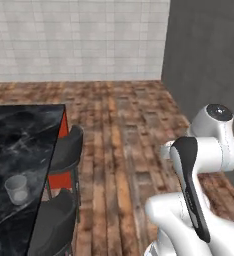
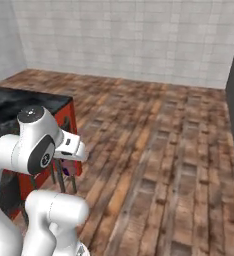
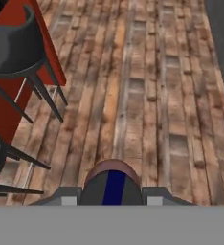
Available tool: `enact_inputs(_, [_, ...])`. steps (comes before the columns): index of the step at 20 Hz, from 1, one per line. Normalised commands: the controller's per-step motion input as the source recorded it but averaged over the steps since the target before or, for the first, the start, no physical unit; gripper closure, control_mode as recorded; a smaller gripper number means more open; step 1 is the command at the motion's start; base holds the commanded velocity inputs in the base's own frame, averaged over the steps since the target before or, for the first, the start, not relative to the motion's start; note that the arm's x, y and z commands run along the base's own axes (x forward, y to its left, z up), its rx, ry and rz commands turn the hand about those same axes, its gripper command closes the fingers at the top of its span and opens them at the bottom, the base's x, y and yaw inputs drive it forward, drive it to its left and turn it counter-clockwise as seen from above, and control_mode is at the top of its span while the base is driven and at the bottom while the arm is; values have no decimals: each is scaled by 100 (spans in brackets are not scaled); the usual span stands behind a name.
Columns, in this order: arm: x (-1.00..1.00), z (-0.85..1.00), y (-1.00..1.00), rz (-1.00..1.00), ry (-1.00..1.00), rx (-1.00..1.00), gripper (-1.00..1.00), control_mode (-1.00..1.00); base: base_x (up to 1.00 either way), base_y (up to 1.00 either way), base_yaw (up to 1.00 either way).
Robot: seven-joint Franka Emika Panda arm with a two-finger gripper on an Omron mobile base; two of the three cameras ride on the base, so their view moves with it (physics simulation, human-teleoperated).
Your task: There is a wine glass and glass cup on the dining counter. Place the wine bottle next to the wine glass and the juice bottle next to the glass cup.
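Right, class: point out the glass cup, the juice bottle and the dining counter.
glass cup (image 1: 16, 189), left base view, its side wall.
juice bottle (image 3: 113, 184), hand view, its blue cap.
dining counter (image 1: 19, 132), left base view, bare marble top.

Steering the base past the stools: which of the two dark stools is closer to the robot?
The lower stool, beside the glass cup; the other stool stands farther along the counter.

Glass cup (image 1: 16, 189) standing on the black marble dining counter (image 1: 24, 135), two dark stools (image 1: 69, 150) along its edge, white arm (image 1: 204, 170) folded at right.
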Motion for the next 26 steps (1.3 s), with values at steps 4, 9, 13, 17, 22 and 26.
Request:
enact_inputs(4, [0, 0, 0, 0, 0, 0, 100, 100, 50, -3, 71])
enact_inputs(9, [0, 0, 0, 0, 0, 0, 100, 100, 38, -3, 80])
enact_inputs(13, [0, 0, 0, 0, 0, 0, 100, 100, 29, -2, 86])
enact_inputs(17, [0, 0, 0, 0, 0, 0, 100, 100, 31, -8, 80])
enact_inputs(22, [0, 0, 0, 0, 0, 0, 100, 100, 37, -17, 66])
enact_inputs(26, [0, 0, 0, 0, 0, 0, 100, 100, 49, -24, 46])
